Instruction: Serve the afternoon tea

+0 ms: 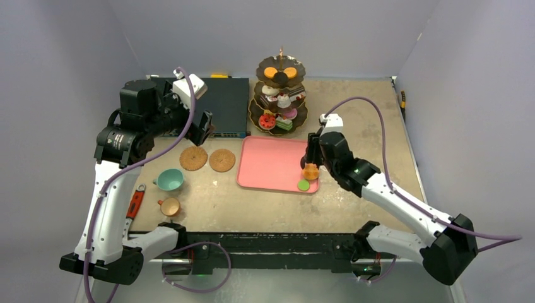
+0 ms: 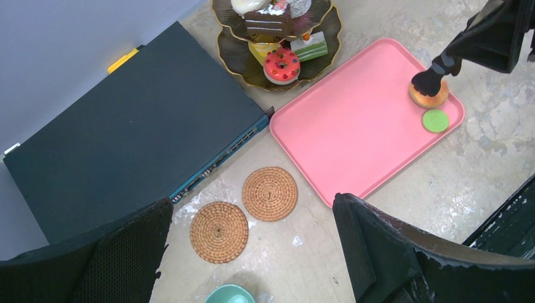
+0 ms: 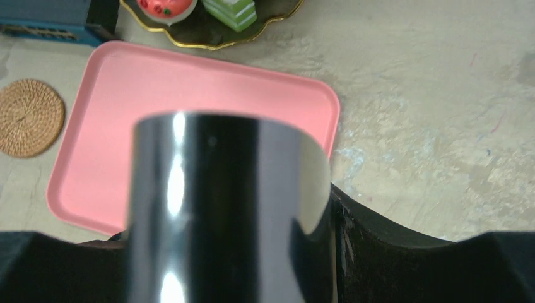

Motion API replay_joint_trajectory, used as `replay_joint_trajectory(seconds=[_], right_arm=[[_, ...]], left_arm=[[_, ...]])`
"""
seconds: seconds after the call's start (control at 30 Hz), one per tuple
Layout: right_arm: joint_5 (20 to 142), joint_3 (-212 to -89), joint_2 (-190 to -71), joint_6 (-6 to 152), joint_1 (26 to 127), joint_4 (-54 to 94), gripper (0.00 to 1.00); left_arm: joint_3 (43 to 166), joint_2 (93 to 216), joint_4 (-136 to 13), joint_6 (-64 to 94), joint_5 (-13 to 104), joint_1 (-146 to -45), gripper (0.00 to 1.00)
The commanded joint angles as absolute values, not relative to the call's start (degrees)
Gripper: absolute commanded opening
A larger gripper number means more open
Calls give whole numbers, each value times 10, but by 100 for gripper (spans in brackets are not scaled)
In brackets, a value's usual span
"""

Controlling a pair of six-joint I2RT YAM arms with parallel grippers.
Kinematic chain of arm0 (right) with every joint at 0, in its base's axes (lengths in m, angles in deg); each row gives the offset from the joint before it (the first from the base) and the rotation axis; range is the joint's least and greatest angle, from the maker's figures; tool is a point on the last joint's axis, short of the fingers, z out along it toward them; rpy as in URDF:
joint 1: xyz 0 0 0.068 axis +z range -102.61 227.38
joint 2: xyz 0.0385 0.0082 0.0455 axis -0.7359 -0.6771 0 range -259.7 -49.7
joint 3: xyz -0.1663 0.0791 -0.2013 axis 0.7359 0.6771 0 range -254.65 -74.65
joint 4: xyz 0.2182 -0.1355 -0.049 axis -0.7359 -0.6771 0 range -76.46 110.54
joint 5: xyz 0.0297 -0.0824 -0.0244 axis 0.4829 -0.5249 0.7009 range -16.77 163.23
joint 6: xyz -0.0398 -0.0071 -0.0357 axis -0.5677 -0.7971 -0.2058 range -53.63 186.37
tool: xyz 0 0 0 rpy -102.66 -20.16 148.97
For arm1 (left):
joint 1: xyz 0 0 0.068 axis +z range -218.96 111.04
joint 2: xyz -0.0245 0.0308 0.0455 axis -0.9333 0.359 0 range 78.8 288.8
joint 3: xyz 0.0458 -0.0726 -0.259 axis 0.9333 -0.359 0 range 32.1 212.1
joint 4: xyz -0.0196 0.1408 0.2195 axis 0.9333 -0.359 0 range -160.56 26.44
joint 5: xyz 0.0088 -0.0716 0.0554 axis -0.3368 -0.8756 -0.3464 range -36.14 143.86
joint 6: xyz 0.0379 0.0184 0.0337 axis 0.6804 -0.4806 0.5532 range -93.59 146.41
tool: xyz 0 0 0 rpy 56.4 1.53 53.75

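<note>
Orange cake (image 1: 310, 172) near tray's (image 1: 265, 165) right edge; right fingers (image 3: 404, 259) pinch tongs (image 3: 221, 208), left fingers (image 2: 404, 252) spread.

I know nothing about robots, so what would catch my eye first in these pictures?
The dark three-tier stand at the back of the table catches the eye first, stacked with bright toy cakes. Just in front lies a pink tray. There the right fingers hold tongs at an orange cake beside a green macaron.
</note>
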State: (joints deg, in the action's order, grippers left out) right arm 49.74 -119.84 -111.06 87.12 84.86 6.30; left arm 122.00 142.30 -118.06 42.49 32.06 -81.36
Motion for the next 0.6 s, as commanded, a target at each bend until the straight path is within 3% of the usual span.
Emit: replay_joint_trajectory(seconds=[0.0, 0.57], right_arm=[[470, -1195, -1093, 921, 882, 38, 57], [363, -1203, -1127, 961, 912, 45, 62]], left_arm=[[1227, 1417, -1170, 424, 310, -812, 99], [1225, 1418, -1166, 432, 315, -812, 99]])
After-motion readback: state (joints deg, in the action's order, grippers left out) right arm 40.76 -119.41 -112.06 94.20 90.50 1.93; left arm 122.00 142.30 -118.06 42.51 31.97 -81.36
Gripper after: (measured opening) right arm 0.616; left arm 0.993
